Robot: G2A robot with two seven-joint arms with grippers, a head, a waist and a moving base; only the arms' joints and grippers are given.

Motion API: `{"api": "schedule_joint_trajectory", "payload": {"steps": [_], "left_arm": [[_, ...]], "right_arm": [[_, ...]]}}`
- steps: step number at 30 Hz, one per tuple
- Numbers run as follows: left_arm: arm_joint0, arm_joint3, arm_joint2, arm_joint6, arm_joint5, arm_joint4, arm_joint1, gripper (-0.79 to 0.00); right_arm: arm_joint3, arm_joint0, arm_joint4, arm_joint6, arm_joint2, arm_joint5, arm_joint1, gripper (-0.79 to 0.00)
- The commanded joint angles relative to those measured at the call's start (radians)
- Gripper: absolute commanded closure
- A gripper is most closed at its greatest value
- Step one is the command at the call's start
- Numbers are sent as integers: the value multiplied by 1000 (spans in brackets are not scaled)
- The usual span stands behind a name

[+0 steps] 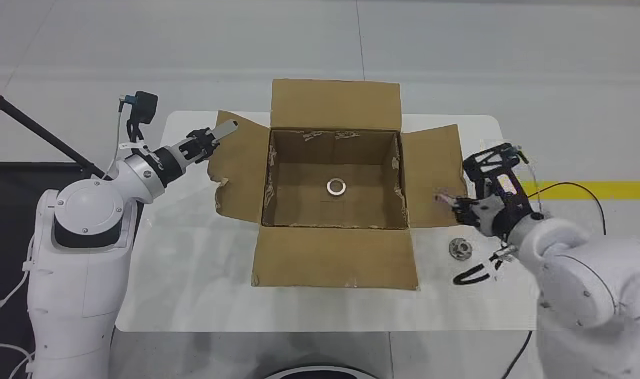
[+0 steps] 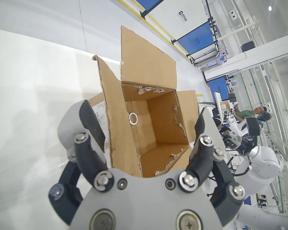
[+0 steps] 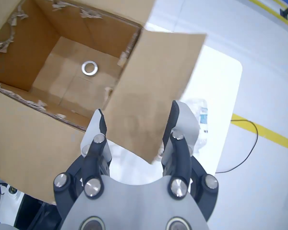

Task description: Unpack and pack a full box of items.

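The left gripper [image 2: 145, 130] stands wide open, its dark fingers [image 2: 92, 124] spread with nothing between them. In the top view it hangs near the outer edge of the left flap [image 1: 240, 164], at about 10 o'clock from the middle of the box [image 1: 335, 149]. The right gripper [image 3: 137, 122] is likewise spread wide and empty. It sits at 3 o'clock from the box's middle, over the outer edge of the right flap [image 1: 432, 174]. From its wrist camera the flap's corner lies in line with the gap between the fingers [image 3: 172, 118], but whether either pad touches the cardboard cannot be told

The box stands upright in the middle of the white table [image 1: 190, 279] with all four flaps folded outward, its inner edges ragged with torn paper. On its floor, near the centre, lies a single flat metal ring [image 1: 336, 187], well apart from every wall. Outside the box, at 4 o'clock, a small round metal part [image 1: 460, 247] rests on the table just beside the right arm. A clear plastic bottle [image 3: 201, 118] lies on the table just beside the right flap's outer edge. A thin black cable [image 1: 575, 189] trails over the floor at 3 o'clock, beyond the table
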Motion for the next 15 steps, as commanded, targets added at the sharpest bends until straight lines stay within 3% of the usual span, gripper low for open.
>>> {"api": "schedule_joint_trajectory", "payload": {"steps": [1, 7, 15], "left_arm": [[0, 0, 0, 0, 0, 0, 0, -785], [0, 0, 0, 0, 0, 0, 0, -785], [0, 0, 0, 0, 0, 0, 0, -785]], "right_arm": [[35, -42, 58, -11, 111, -41, 7, -588], [135, -127, 138, -51, 234, -101, 20, -603], [236, -153, 84, -103, 143, -137, 30, -563]]}}
